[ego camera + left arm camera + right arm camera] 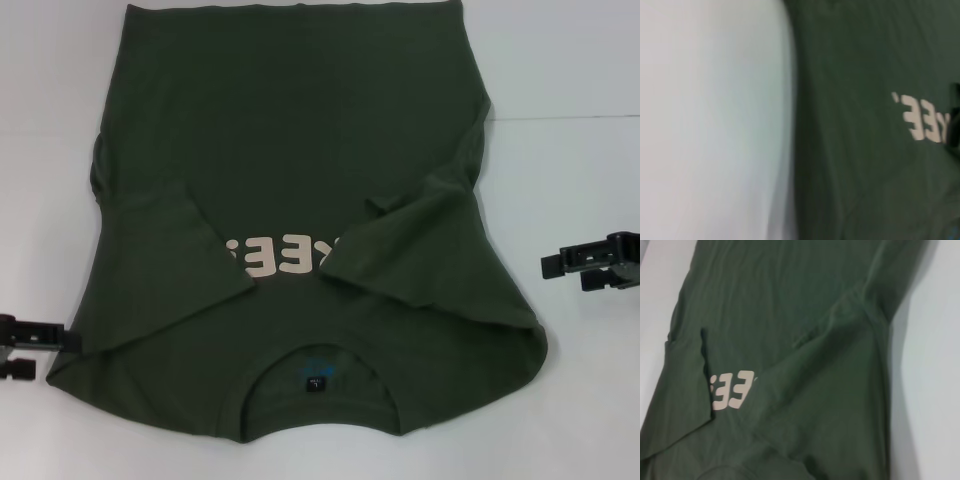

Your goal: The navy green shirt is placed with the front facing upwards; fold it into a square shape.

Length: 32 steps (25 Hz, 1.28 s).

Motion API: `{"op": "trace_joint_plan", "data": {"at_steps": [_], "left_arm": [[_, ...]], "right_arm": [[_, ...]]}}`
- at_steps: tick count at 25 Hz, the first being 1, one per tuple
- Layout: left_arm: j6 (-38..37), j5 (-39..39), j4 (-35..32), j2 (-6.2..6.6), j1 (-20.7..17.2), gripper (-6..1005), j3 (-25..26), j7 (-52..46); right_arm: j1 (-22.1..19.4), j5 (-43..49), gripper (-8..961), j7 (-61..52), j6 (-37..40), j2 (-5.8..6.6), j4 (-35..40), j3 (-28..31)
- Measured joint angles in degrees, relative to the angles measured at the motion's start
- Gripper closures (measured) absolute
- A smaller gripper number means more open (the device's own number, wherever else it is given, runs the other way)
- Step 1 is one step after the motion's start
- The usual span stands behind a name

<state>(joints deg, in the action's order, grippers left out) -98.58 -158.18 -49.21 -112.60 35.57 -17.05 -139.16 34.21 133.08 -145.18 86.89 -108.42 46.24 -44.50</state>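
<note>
And here's the navy green shirt (290, 150) spread front-up across the white counter (570, 400), collar (315, 385) nearest the robot and hem running off toward the far edge, with both sleeves folded in over the chest so they cover part of the cream lettering (275, 258). The left claw (35, 345) sits low on the left, right at the shirt's near left edge by the shoulder, and whether it touches cloth I can't make out; its fingers are spread wide apart, nothing between them. Over on the right, the right claw (590, 265) hangs well apart from the fabric, above bare counter, fingers parted wide and empty too. Now, how will this garment behave? By the look of it, soft, light, completely limp cotton, so it should drape and sag wherever it's lifted, and a single-point pick would probably bunch it up. The ribbed neck looks a touch firmer than the body. The folded-in right sleeve (430, 230) already shows ridges and creases, a sign the layers slide over one another easily. My call for the next fold: pinch both near corners at the shoulders together, catching sleeve layer and body layer in one bite, then carry them evenly toward the hem so the edge stays straight and nothing drags loose
</note>
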Motion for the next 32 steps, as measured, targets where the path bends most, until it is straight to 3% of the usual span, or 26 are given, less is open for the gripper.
{"op": "trace_joint_plan", "data": {"at_steps": [14, 32], "left_arm": [[6.83, -1.58, 4.45, -0.25, -0.33, 118, -0.55, -2.23], [8.15, -1.05, 8.08, 0.05, 0.94, 119, -0.53, -2.45]], "right_arm": [[-0.56, -0.02, 97, 0.92, -0.49, 0.01, -0.02, -0.30], [-0.12, 0.08, 106, 1.13, -0.75, -0.03, -0.02, -0.42]]}}
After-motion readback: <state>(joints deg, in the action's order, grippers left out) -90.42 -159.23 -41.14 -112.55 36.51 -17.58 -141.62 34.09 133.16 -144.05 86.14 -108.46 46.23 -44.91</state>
